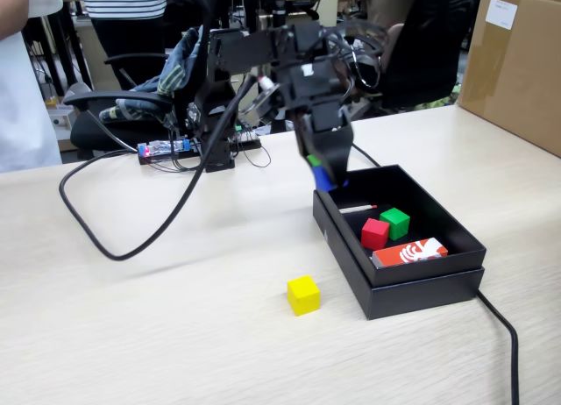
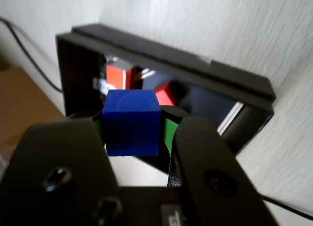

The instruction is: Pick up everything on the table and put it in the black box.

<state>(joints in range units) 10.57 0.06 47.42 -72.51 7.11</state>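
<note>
My gripper [image 1: 324, 173] is shut on the blue cube [image 1: 325, 179] and holds it in the air over the far-left corner of the black box [image 1: 412, 291]. In the wrist view the blue cube [image 2: 132, 122] sits between the green-padded jaws of the gripper [image 2: 133, 130], with the black box [image 2: 195, 74] beyond it. The red cube [image 1: 375, 234] and the green cube [image 1: 395, 223] lie inside the box. The red cube [image 2: 167, 94] shows partly in the wrist view. The yellow cube [image 1: 303, 294] stands on the table [image 1: 158, 335], left of the box.
A red-and-white card [image 1: 410, 252] and a thin white stick [image 1: 358, 209] lie in the box. A big brown carton [image 1: 517, 63] stands at the right. A black cable [image 1: 131, 238] loops on the table left of the arm; another cable [image 1: 501, 335] runs right of the box.
</note>
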